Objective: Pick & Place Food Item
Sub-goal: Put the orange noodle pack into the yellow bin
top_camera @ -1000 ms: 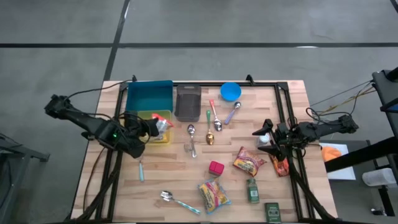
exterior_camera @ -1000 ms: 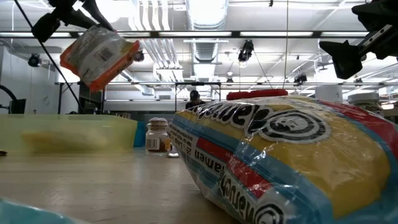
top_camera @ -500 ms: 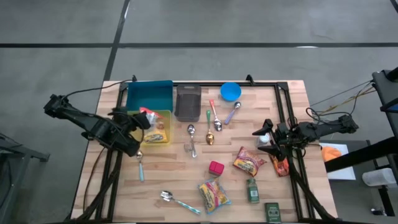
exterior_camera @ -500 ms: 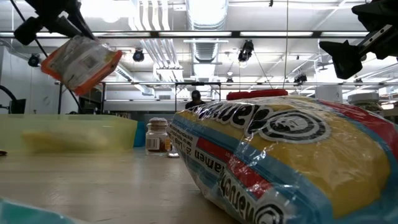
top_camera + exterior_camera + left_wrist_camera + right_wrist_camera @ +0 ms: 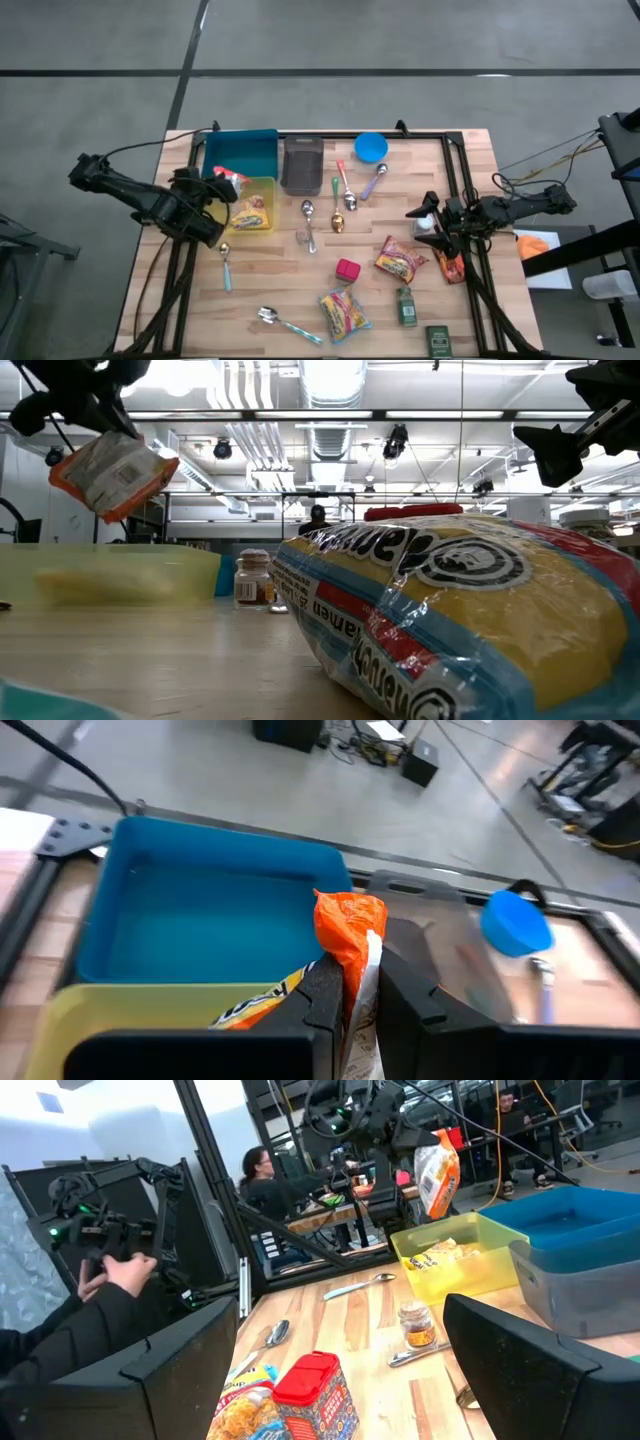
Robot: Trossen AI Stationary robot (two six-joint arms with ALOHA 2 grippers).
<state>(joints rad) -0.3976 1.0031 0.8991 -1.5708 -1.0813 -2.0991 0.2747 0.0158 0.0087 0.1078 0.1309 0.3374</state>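
Currently I'm carrying the orange snack packet (image 5: 350,925), pinched in the left gripper (image 5: 353,995), above the yellow bin (image 5: 262,185); next: lowering, releasing. Right gripper (image 5: 425,222) idling, fingers spread.

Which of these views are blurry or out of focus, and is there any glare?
Low view: the ramen packet fills the near field and looks soft, the yellow bin is smeared, and bright ceiling lights glare. Left wrist view: the left hand and its orange packet are sharper than the table edges. High view: evenly lit.
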